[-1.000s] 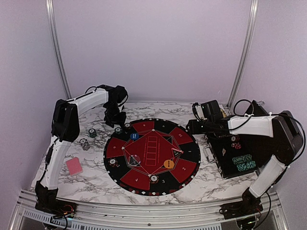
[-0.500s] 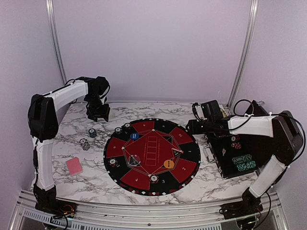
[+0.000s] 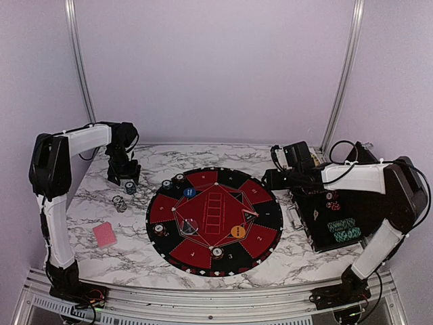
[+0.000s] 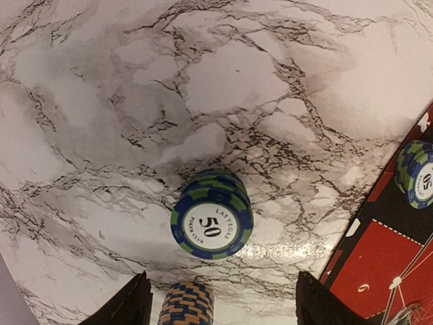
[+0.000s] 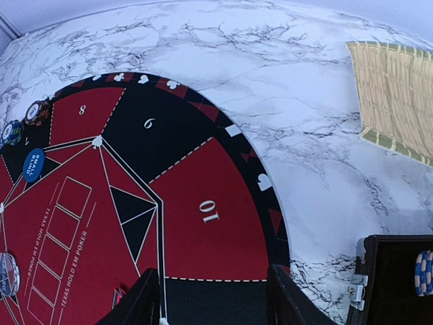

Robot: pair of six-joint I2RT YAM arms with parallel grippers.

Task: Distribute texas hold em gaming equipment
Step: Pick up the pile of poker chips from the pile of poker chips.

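left arm (image 3: 84, 139): rose to elbow at 12 o'clock, forearm ran toward 3 o'clock, wrist bent down | left gripper (image 3: 124, 177): pointed down, jaws apart | right arm (image 3: 358, 177): forearm stretched toward 9 o'clock | right gripper (image 3: 268, 179): jaws apart

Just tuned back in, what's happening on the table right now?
The left gripper hangs open over two chip stacks on the marble table left of the mat: a green-and-blue 50 stack and an orange-and-blue stack between its fingers, neither gripped. The right gripper is open and empty above the mat's section 10, near the black case. A blue button and an orange button already sit on the mat.
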